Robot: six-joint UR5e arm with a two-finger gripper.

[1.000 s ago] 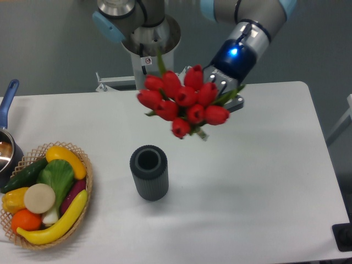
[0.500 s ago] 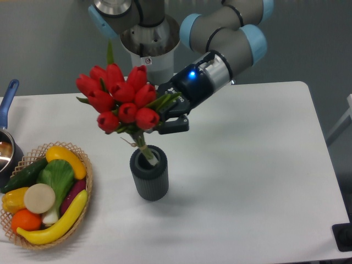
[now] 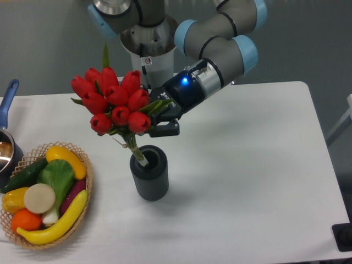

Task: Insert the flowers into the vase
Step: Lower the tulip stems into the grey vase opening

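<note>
The single fixed view looks down on a white counter (image 3: 247,181) from its near edge. The arm (image 3: 220,44) reaches in from the far side and bends down to the left, a blue light glowing on its wrist. Its claw (image 3: 155,117) is clamped on the flowers (image 3: 113,102), gripping the green stems and leaves just below the buds; one dark finger (image 3: 165,130) shows beneath the bunch, the other is mostly hidden by leaves. The flowers are a tight bunch of red closed buds, tilted so the heads lean up and to the left while the stems (image 3: 132,146) slant down and to the right. The stem tips are still above the round mouth of the vase (image 3: 149,172), at its left rim. The bunch of buds is well above the vase and wider than it. The vase stands upright near the middle of the counter, a dark ribbed cylinder, directly below the claw and not touched by it. To the left, near the counter's near-left corner, is a woven basket (image 3: 85,181) holding vegetables: a yellow banana-like piece (image 3: 58,223), a green leafy one (image 3: 55,179), a cucumber (image 3: 22,175), a white round slice (image 3: 39,198) and an orange (image 3: 26,220). At the far left edge a pot (image 3: 6,151) with a blue handle is partly cut off.
</note>
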